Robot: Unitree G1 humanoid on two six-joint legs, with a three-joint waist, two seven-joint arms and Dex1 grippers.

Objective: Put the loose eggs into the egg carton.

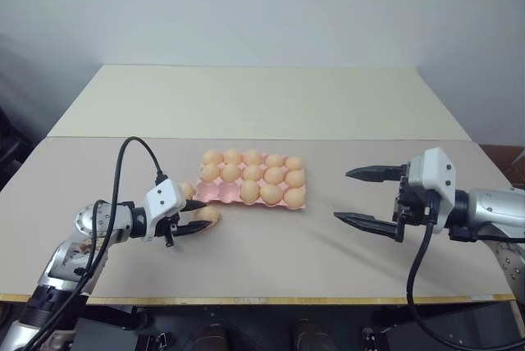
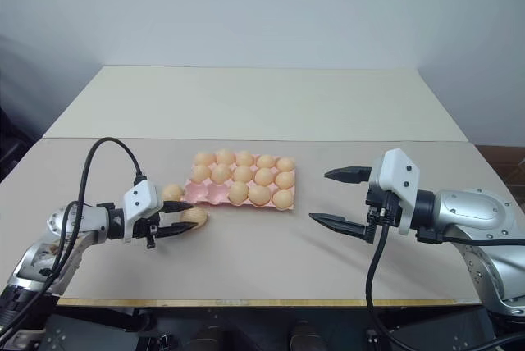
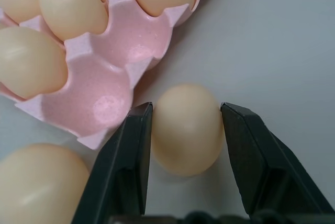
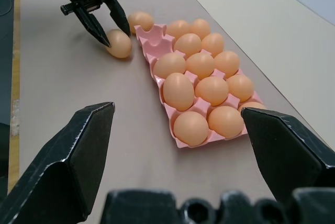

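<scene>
The left tool [image 3: 184, 130] is pinching a loose egg [image 3: 187, 128] that is lying on the bench [image 1: 271, 252], with one black finger [image 3: 128, 156] pressing on each side of it. This egg is sitting just beside the near left corner of the pink egg carton [image 1: 215, 193], where two cups are standing bare. A second loose egg [image 4: 140, 21] is resting against the carton's left end. The carton is lying flat in the middle of the bench, holding thirteen eggs. The right tool [image 1: 361, 197] is hovering well to the right of the carton, its fingers spread wide and gripping nothing.
</scene>
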